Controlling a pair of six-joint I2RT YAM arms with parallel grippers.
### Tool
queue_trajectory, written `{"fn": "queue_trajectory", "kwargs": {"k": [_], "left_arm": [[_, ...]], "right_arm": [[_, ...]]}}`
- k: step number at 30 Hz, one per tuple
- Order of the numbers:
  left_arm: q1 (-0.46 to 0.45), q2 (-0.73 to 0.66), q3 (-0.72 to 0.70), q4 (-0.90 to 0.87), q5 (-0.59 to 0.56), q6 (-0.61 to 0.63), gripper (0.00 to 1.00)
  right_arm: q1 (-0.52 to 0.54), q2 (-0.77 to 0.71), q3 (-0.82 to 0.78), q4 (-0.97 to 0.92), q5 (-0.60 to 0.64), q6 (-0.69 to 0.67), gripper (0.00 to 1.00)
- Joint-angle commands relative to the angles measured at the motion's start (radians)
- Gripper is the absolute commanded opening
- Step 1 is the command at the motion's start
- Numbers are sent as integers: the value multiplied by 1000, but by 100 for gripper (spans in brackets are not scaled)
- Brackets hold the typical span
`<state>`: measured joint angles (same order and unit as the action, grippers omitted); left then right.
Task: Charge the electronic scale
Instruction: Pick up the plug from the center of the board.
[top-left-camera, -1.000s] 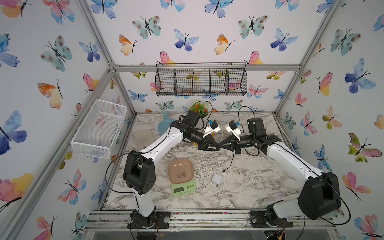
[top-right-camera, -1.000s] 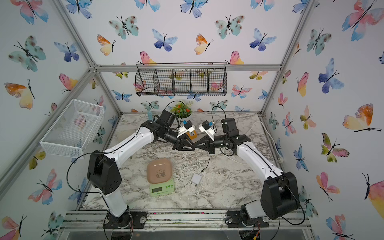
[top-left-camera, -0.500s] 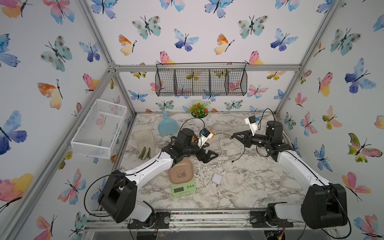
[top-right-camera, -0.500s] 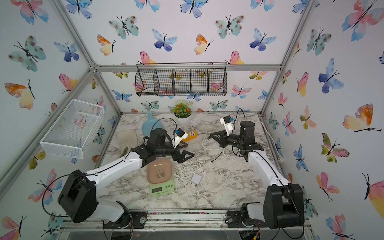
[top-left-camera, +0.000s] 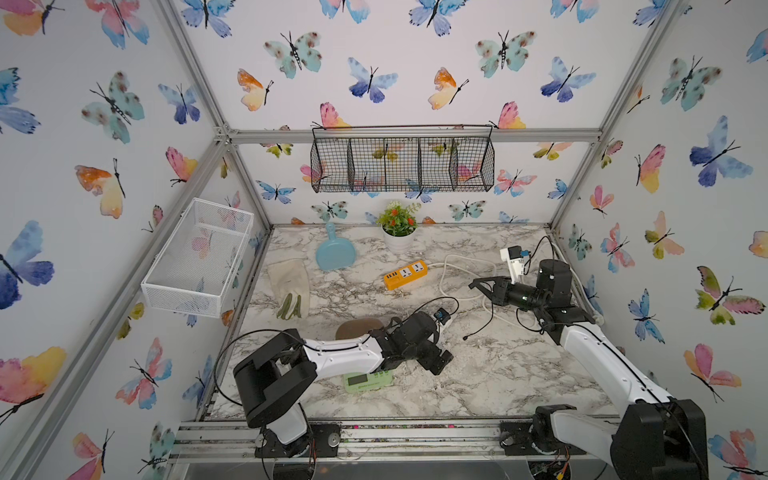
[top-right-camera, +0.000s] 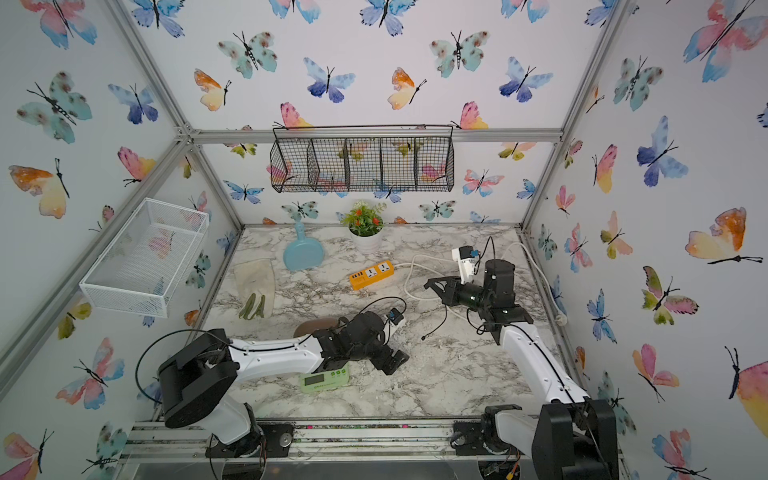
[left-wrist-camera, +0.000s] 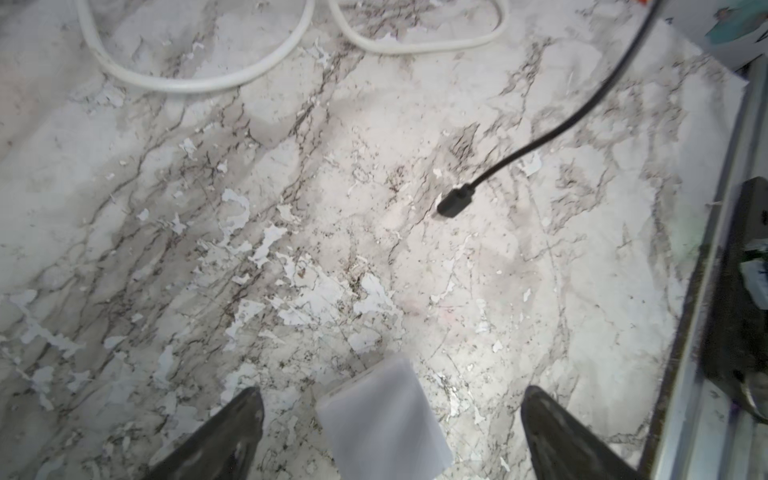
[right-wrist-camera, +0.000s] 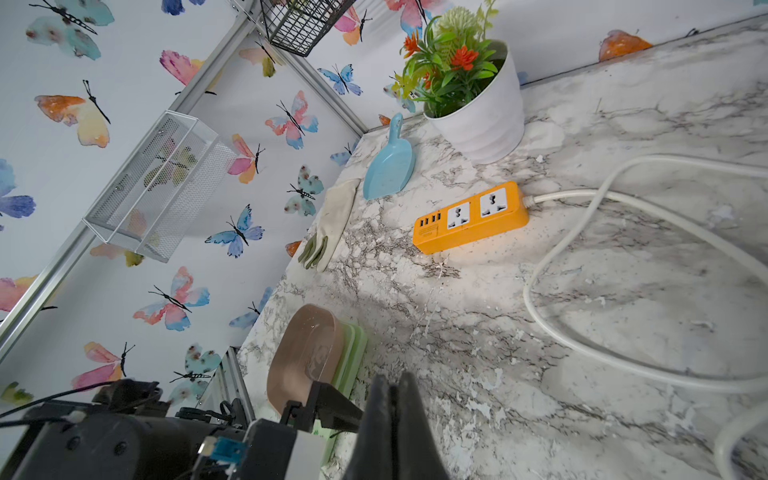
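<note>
The scale (top-left-camera: 368, 380) sits near the front edge of the table (top-left-camera: 498, 374), a bit left of middle. My left arm lies right across it in both top views. All that shows there is the green front with the screen, plus a slice of the tan tray behind the arm. The right wrist view shows the tray side-on, panda drawing and all.

My left tool (left-wrist-camera: 392, 395) is just to the right of the scale, low over the table, spread wide and gripping nothing. A little white charger cube (left-wrist-camera: 386, 428) lies flat between the fingers (left-wrist-camera: 237, 432), with a gap on each side. A bit past it the plug of a black cable (left-wrist-camera: 455, 203) hangs from my right tool.

My right tool (right-wrist-camera: 392, 390) is up off the table on the right side, pinched fully closed, with the black cable caught in it.

Further back there's the orange power strip (top-left-camera: 405, 274) with its white cord (top-left-camera: 446, 266) looping around. Along the back and left sit a glove (top-left-camera: 291, 286), a blue dustpan (top-left-camera: 334, 251) and a potted plant (top-left-camera: 399, 239).
</note>
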<state>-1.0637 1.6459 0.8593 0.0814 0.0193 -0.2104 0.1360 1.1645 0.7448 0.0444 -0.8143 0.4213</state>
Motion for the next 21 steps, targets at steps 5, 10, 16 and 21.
{"fn": "queue_trajectory", "kwargs": {"k": [5, 10, 16, 21], "left_arm": [[-48, 94, 34, -52, -114, -71, 94], [-50, 114, 27, -56, -102, -86, 83], [-44, 91, 10, -49, -146, -50, 42], [36, -31, -77, 94, -99, 79, 27]], "right_arm": [[-14, -22, -24, 22, -24, 55, 2], [-18, -12, -30, 40, -55, 73, 2], [-21, -16, -37, 59, -83, 74, 2], [-21, -18, -36, 70, -150, 79, 2]]}}
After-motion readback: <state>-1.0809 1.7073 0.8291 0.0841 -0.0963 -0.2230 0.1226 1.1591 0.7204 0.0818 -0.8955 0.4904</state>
